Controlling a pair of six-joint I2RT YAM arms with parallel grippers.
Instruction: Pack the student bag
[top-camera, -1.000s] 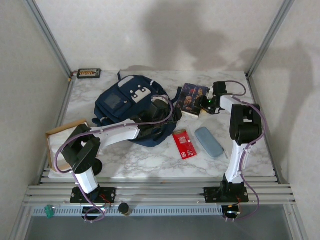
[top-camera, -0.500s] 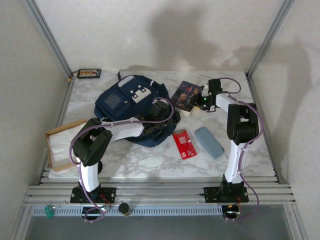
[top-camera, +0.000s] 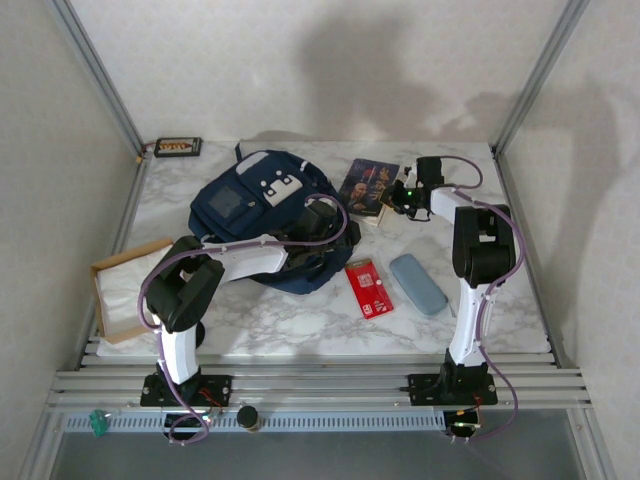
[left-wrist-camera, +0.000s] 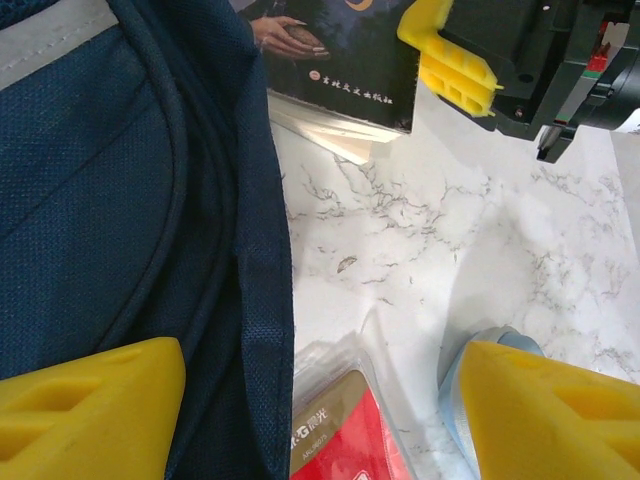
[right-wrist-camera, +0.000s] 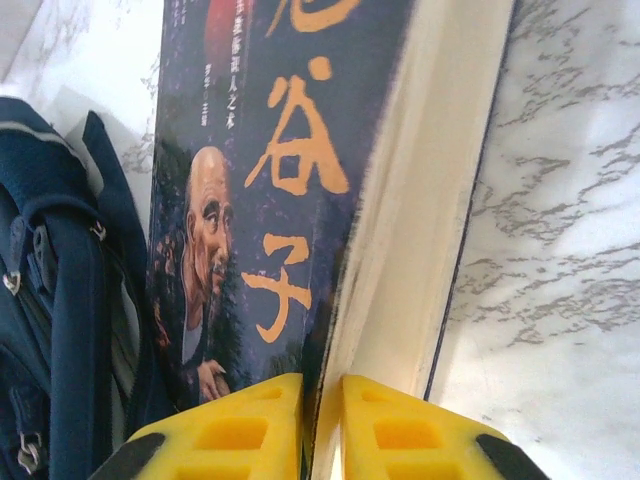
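The student bag (top-camera: 255, 205) is a navy backpack lying at the table's middle left; its fabric also shows in the left wrist view (left-wrist-camera: 120, 200) and the right wrist view (right-wrist-camera: 60, 300). A dark-covered book (top-camera: 368, 185) lies just right of it. My right gripper (top-camera: 400, 195) is at the book's right edge. Its yellow fingers (right-wrist-camera: 322, 430) are pinched on the front cover of the book (right-wrist-camera: 270, 150), above the pale page block. My left gripper (top-camera: 318, 215) hovers open over the bag's right edge (left-wrist-camera: 325, 400), holding nothing.
A red packet (top-camera: 368, 288) and a grey-blue oblong case (top-camera: 418, 284) lie on the marble in front of the book. An open cardboard tray (top-camera: 125, 285) sits at the left edge. A small dark box (top-camera: 178, 147) rests at the back left corner.
My right gripper has narrowed onto the book's cover while shifting left and back, and the book has slid towards the bag. The left arm's elbow shifted early on, then held still.
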